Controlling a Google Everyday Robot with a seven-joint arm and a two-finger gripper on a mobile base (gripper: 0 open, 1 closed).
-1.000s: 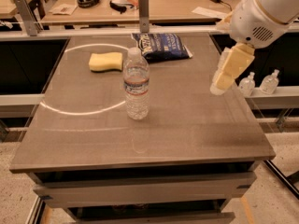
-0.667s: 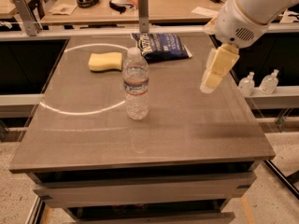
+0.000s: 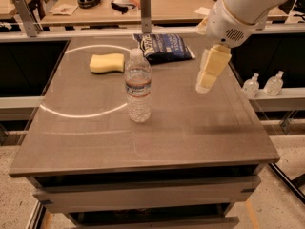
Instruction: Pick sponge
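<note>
A grey table (image 3: 190, 142) fills the middle of the room, with a wooden desk (image 3: 176, 4) behind it. The gripper (image 3: 205, 84) hangs above the table's right side, pointing down, touching nothing and carrying nothing; whether it is open or closed I can't tell from where I stand. Just beyond it, at the far edge, lies a dark blue bag (image 3: 164, 46). To its left, near the table's middle, a water bottle (image 3: 138, 87) stands upright. The sponge (image 3: 106, 63) lies flat at the far left, well apart from the gripper, past the bottle and just left of the bag. As I see it, the bottle is the main risk: it is tall and looks easy to tip, and an arm sweeping low across to the left could clip it and knock it over, perhaps onto the sponge. A path along the far edge might drag the bag instead. The sponge is soft and low, so a grasp that comes down off-centre or too shallow could squash one end and let it slip free, or just push it along the smooth top. By my count: one gripper, one sponge, one water bottle, one bag, and two small bottles (image 3: 251, 85) on the ledge off to the right.
</note>
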